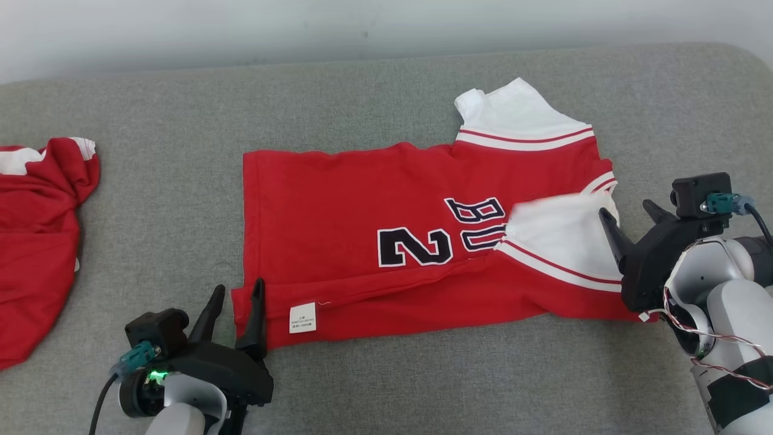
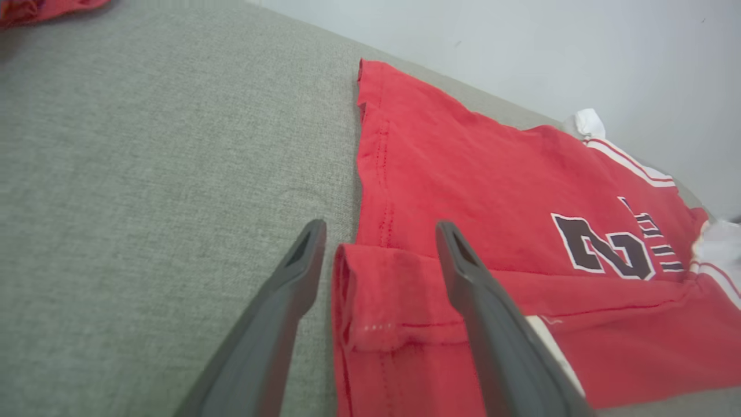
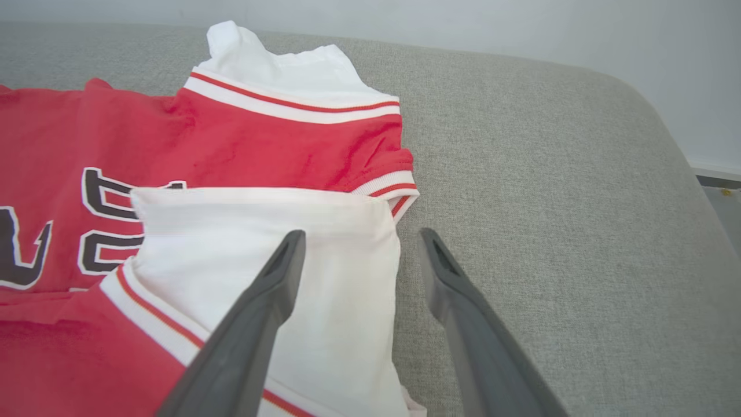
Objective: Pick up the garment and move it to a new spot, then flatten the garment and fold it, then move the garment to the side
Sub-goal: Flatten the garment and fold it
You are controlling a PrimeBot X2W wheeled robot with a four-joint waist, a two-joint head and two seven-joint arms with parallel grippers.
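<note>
The garment is a red jersey with white sleeves and dark lettering, lying across the grey cushion with its near long edge folded over onto the body. My left gripper is open at the jersey's folded near-left corner, one finger on either side of it. My right gripper is open at the jersey's right end, straddling the edge of the folded-in white sleeve. Neither holds any cloth. The other white sleeve sticks out at the far side.
A second red and white garment lies crumpled at the left end of the grey cushion. A pale wall runs behind the cushion. The cushion's rounded right edge drops off beside my right gripper.
</note>
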